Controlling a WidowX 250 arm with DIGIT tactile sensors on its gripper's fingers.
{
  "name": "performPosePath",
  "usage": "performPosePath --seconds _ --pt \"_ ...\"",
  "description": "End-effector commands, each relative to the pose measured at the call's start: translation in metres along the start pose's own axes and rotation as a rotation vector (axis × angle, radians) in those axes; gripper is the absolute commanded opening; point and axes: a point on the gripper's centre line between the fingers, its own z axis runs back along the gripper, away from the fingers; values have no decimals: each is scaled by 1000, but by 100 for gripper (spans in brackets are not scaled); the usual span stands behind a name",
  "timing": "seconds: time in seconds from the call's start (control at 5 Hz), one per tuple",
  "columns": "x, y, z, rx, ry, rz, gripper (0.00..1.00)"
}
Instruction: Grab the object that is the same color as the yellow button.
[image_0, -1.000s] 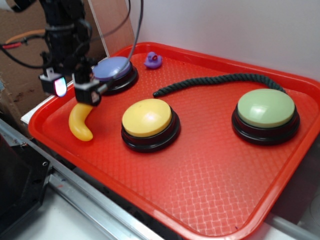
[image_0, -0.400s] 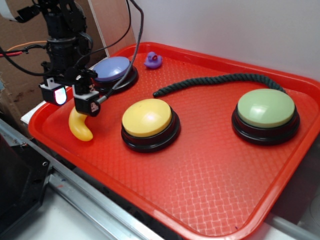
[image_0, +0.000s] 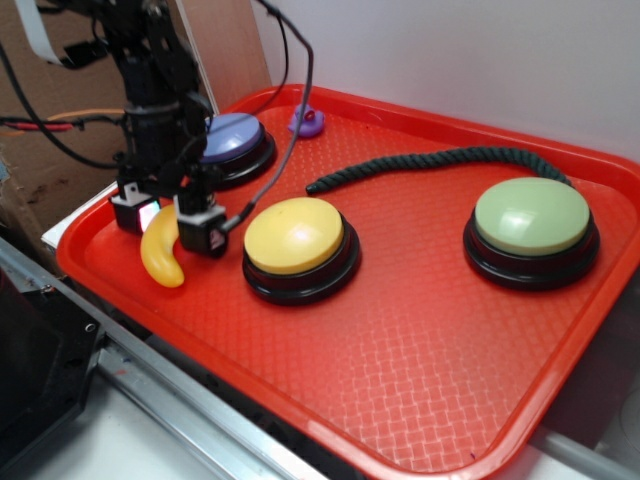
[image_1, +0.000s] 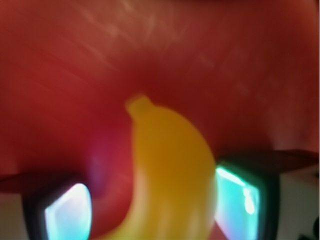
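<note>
While beside yellow button (image_0: 295, 236), banana (image_0: 161, 258) unobstructed.

Blurred yellow banana (image_1: 167, 170) lies between the pincer (image_1: 155, 205) fingers (image_1: 67, 210).

- Red tray (image_0: 420, 400) under my arm; textured floor; raised rim
- On it: banana (image_0: 160, 258); yellow button (image_0: 298, 245); green button (image_0: 531, 230); purple-blue button (image_0: 235, 145); purple duck (image_0: 306, 124); dark rope (image_0: 430, 163)
</note>
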Motion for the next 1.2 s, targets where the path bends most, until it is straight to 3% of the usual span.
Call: performPosePath --seconds 0.0,0.2,0.4,0.6,0.8,1.0 --pt "-8 0 -16 -23 -4 -110 0" --pt "-13 -4 24 -11 -63 -198 0" --pt "-22 -28 71 14 -216 -318 0" --pt "-41 -55 119 -35 -315 -348 0" --pt "-54 -70 166 -22 -330 -337 0" --pt "-70 -76 212 31 -339 -259 0"
